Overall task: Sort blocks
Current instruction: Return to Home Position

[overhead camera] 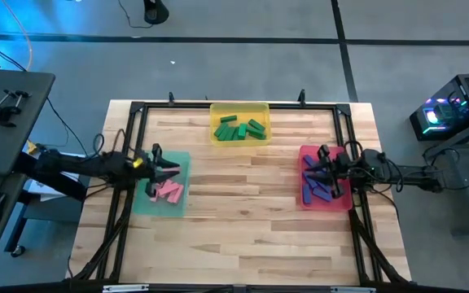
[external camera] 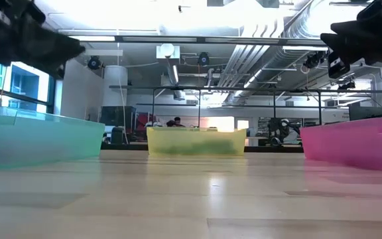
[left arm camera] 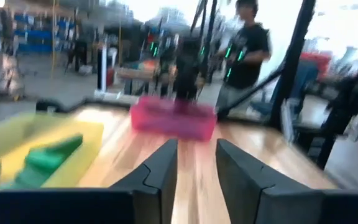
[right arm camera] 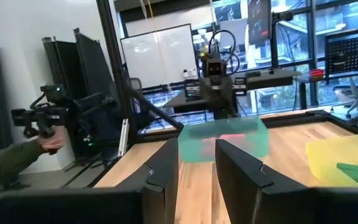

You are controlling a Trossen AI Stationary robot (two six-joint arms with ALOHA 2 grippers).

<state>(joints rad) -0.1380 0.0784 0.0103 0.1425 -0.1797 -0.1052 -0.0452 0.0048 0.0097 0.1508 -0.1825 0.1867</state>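
Since no block lies loose on the table (overhead camera: 251, 232), the sorting looks done, and what remains is bringing both arms home.

From above, the green blocks (overhead camera: 239, 129) sit in the yellow tray (overhead camera: 239, 106) at the far edge. The pink blocks (overhead camera: 168, 190) lie in the teal tray (overhead camera: 149, 207) on the left, and the blue blocks (overhead camera: 309, 194) in the pink tray (overhead camera: 324, 207) on the right. The left gripper (overhead camera: 172, 171) hangs over the teal tray, the right gripper (overhead camera: 312, 171) over the pink one.

At table level, both arms show only as dark shapes above the tray rims. I judge each should rise straight up before drawing back, lest a finger catch a wall.

The left wrist view shows its fingers (left arm camera: 160, 171) narrowly apart with nothing between them; a person (left arm camera: 246, 53) stands beyond the table.

The right wrist view shows the same narrow, empty gap. A person's hand (right arm camera: 53, 143) holding a dark device (right arm camera: 39, 118) is off to the side, seemingly clear of the arms.
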